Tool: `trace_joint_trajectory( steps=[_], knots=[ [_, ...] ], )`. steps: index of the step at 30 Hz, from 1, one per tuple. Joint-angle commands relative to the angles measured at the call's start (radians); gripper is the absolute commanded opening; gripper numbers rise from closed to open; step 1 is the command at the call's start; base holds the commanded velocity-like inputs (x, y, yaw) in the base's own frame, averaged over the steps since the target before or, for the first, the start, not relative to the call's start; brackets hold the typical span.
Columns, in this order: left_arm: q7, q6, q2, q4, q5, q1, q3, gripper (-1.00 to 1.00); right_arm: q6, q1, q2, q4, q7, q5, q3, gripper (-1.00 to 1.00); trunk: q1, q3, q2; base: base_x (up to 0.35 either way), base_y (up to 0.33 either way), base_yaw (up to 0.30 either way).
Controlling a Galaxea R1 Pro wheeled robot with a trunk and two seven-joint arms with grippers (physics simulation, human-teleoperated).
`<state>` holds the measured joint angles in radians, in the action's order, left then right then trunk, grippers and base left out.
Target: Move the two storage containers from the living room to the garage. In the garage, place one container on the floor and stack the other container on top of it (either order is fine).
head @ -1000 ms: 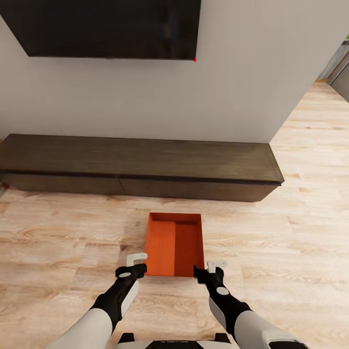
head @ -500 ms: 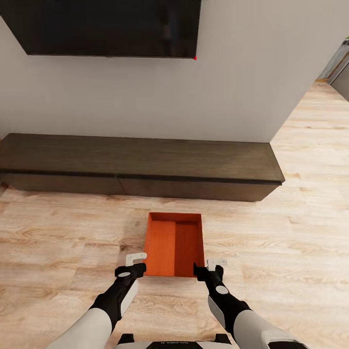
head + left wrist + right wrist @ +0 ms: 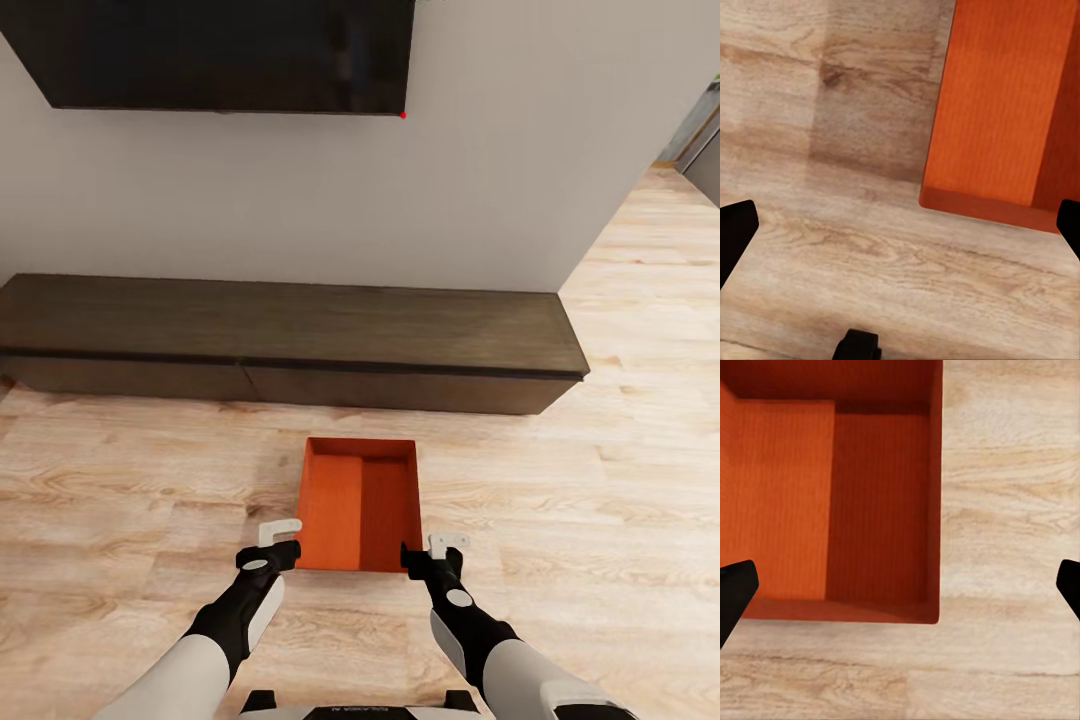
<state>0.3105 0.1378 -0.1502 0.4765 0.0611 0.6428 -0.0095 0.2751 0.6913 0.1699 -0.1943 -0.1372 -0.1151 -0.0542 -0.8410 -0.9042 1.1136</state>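
Observation:
One orange-red storage container (image 3: 360, 500) stands open-topped and empty on the light wood planks of the living room, just in front of a long dark bench (image 3: 290, 330). My left gripper (image 3: 272, 545) hovers open beside its near left corner, and the left wrist view has that corner of the container (image 3: 997, 105) between the wide-spread fingertips of the left gripper (image 3: 900, 229). My right gripper (image 3: 437, 553) is open at the near right corner. In the right wrist view the right gripper (image 3: 900, 585) straddles the right wall of the container (image 3: 832, 495), touching nothing.
A black TV (image 3: 220, 50) hangs on the pale wall above the bench. Wood-plank floor (image 3: 600, 480) spreads to both sides and runs on past the wall's corner at the far right toward an opening (image 3: 700, 140).
The whole head picture has shifted slightly, with the TV and bench a touch higher. Both grippers stay open at the container's near corners.

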Motion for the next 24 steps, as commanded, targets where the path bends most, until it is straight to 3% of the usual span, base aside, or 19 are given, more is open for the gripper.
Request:
trace_joint_trajectory(
  steps=[1, 24],
  knots=[
    [0.004, 0.005, 0.0, 0.002, 0.006, 0.0, -0.001, 1.0, 0.003, 0.001, 0.001, 0.001, -0.004, -0.011, -0.006, 1.0, -0.004, -0.004, 0.008, 0.0, 0.0, 0.0],
    [0.004, 0.005, 0.0, 0.005, 0.005, 0.0, -0.003, 1.0, 0.004, 0.001, -0.001, 0.001, -0.004, -0.009, -0.005, 1.0, -0.092, -0.076, 0.169, 0.0, 0.0, 0.0]
  ],
)
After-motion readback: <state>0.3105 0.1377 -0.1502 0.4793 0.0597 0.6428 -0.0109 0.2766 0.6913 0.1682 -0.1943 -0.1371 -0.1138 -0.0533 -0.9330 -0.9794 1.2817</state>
